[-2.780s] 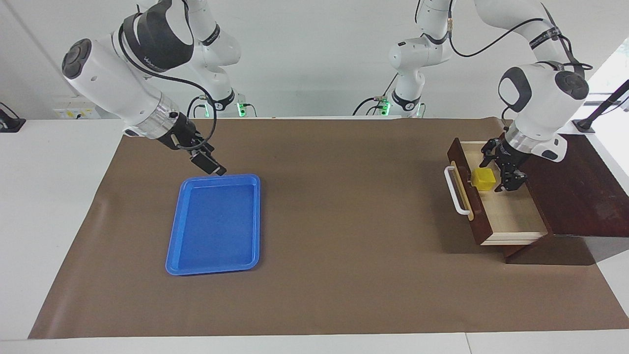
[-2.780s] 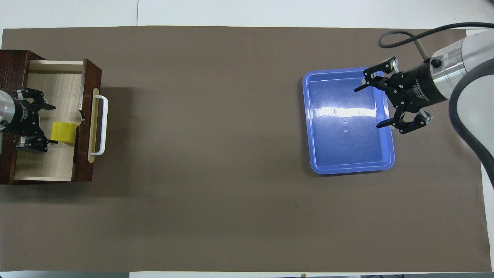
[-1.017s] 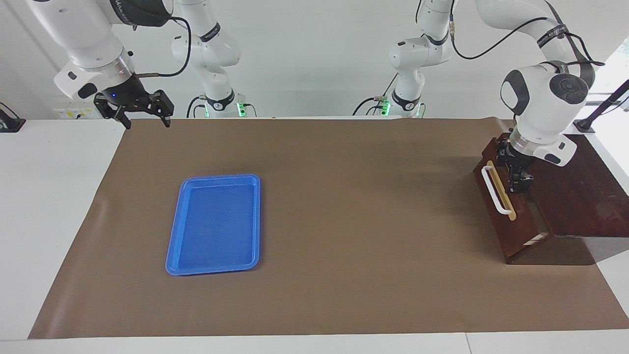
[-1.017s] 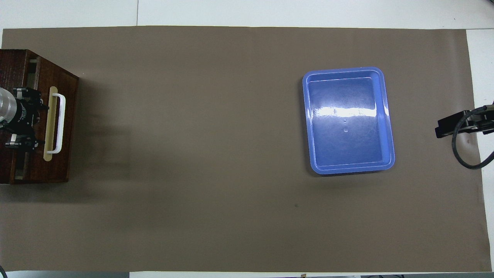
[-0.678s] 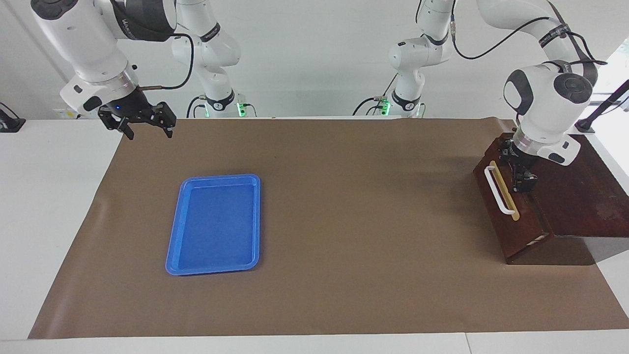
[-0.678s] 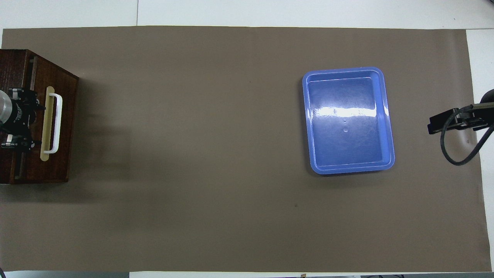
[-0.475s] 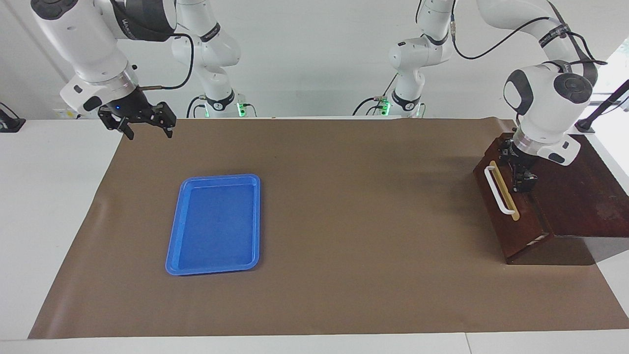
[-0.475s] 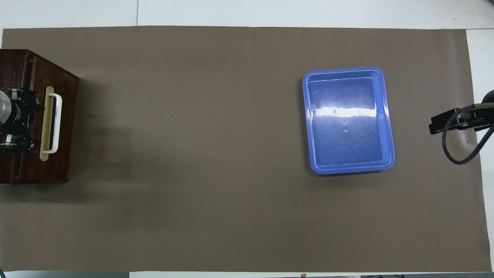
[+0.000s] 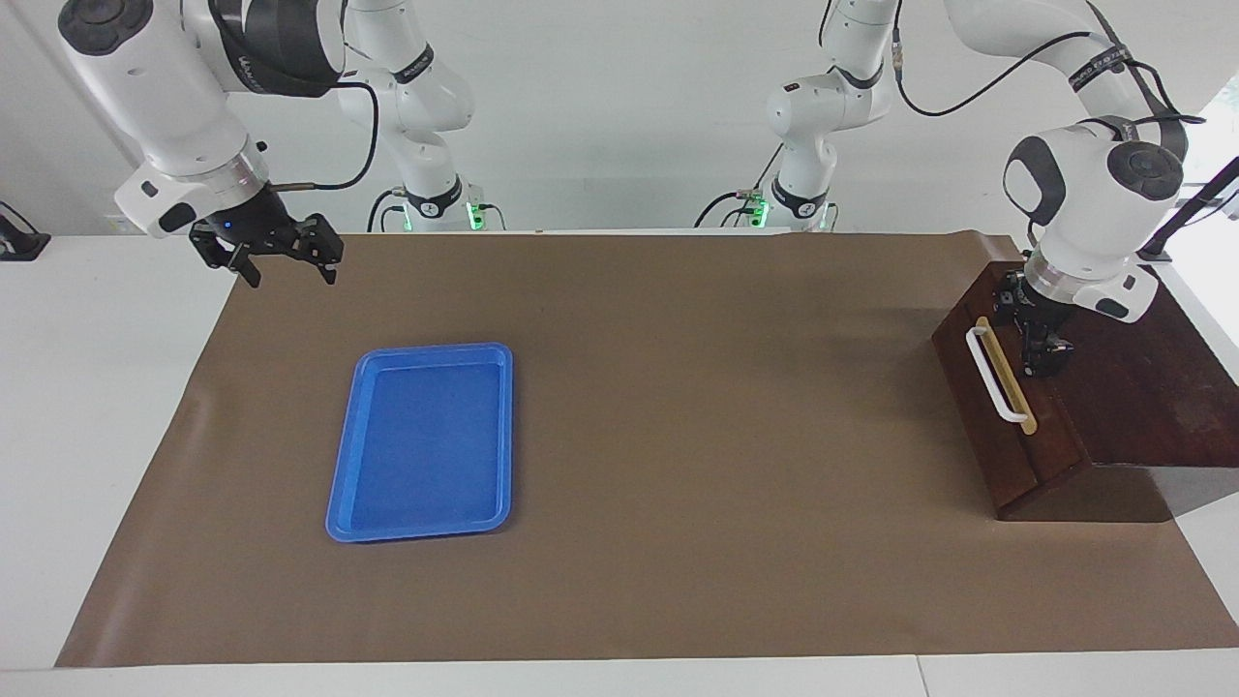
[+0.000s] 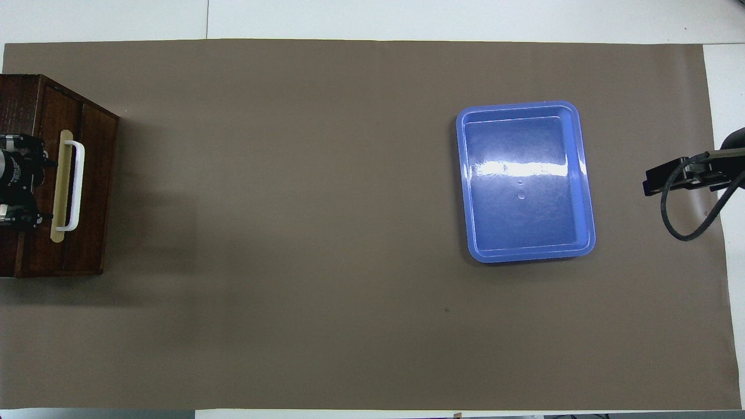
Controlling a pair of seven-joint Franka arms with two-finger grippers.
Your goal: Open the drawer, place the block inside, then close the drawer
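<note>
At the left arm's end of the table, the drawer sits shut in its box, left gripper over the box top, wide open; next it need only lift clear, while the right gripper waits open.

A dark brown wooden drawer carries a white bar handle on a tan strip. The tray is bright blue. A plain brown mat covers the white bench. Both arms are white with black hands.
</note>
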